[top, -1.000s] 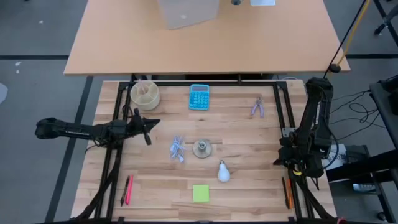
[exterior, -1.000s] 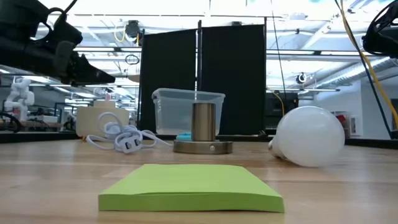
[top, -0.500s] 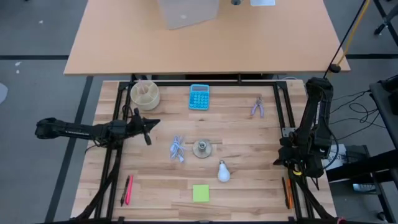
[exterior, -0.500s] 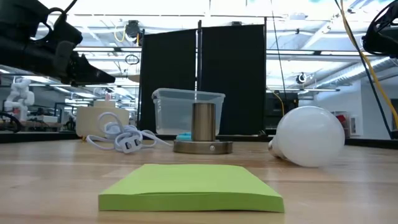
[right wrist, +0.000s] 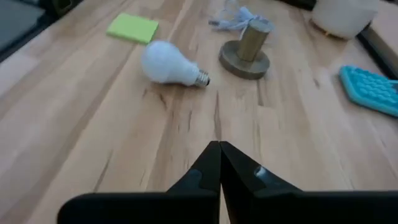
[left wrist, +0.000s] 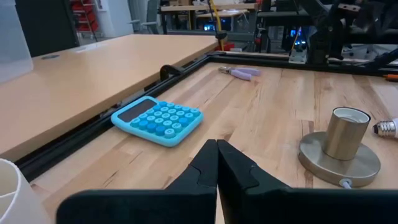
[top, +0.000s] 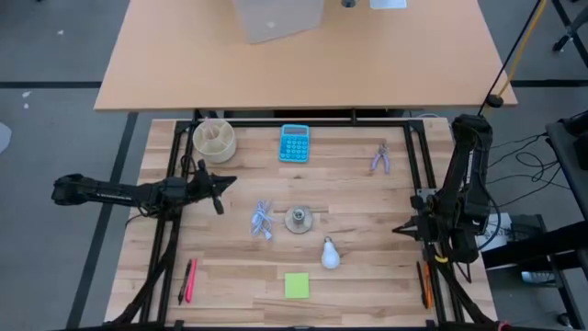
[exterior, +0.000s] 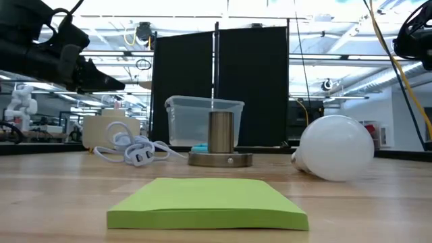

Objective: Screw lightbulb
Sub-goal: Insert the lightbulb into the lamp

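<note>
The white lightbulb (top: 330, 254) lies on its side on the wooden table, near the middle; its silvery screw base (right wrist: 201, 79) points toward the socket. The round metal socket (top: 298, 219) stands upright on its disc just beyond, with its white cord (top: 263, 221) bundled beside it. My left gripper (top: 223, 183) hovers shut at the table's left, pointing level toward the socket (left wrist: 339, 148). My right gripper (top: 397, 230) hovers shut at the table's right edge, slanting down toward the bulb (right wrist: 168, 63). Neither gripper touches anything.
A blue calculator (top: 294, 143), a round cup (top: 214, 139) and small pliers (top: 380, 158) lie along the far edge. A green sticky-note pad (top: 297, 285) sits near the front edge, pens (top: 188, 280) at front left, and another pen (top: 425, 285) at front right.
My right gripper has turned at the wrist and shifted a little up and sideways; its shut fingertips now point out over the table toward the bulb. The left arm, bulb and socket have kept still.
</note>
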